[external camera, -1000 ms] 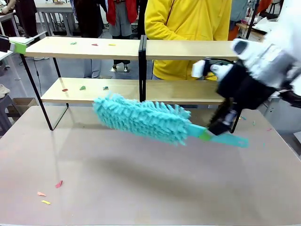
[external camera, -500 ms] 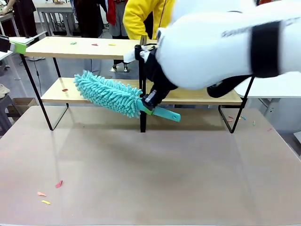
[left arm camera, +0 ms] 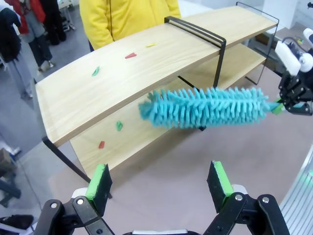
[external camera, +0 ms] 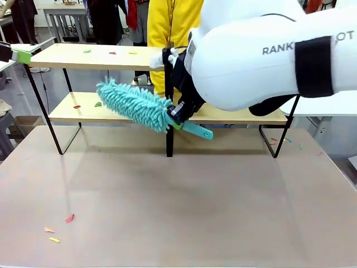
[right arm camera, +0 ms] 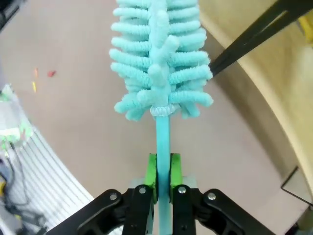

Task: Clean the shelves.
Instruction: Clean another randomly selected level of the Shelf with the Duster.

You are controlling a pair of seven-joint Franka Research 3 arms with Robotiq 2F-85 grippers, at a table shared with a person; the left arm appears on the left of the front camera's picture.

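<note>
The shelves [external camera: 61, 56] span the far side of my table [external camera: 178, 212]; the teal duster [external camera: 134, 105] slants at the left half of the lower board [external camera: 62, 113], its handle pinched tight in my right gripper [right arm camera: 163, 171]. I'd keep the head low and sweep leftward, pushing the paper scraps [external camera: 98, 104] off the open end. A person in yellow [external camera: 173, 22] stands just behind; the black centre post [external camera: 169, 139] crowds the handle. My left gripper [left arm camera: 159, 178] hangs wide, empty.
</note>
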